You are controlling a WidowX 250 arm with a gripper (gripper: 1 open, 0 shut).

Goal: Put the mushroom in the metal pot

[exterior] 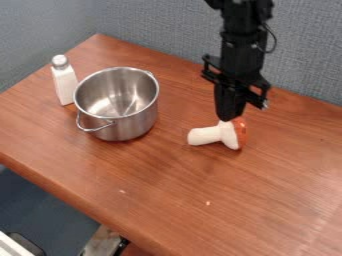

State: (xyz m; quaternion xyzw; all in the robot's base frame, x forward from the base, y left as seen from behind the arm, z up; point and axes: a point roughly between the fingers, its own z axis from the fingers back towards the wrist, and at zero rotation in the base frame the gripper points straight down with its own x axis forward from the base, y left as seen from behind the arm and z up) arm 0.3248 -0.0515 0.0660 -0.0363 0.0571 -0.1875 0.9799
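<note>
Reaching down over the mushroom (221, 134) — lying on its side on the table (160, 190), well right of the metal pot (116, 101) — we have the end effector (229, 121) pressed together and empty, so next we must part it, grip, then lift.

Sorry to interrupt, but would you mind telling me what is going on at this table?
A single robot arm is working on getting the mushroom into the metal pot. Right now the mushroom lies on its side on the wooden table, to the right of the pot and apart from it. The gripper points down just above the mushroom, jaws shut, not visibly holding it. The pot looks empty, and a small white bottle stands to its left.
</note>
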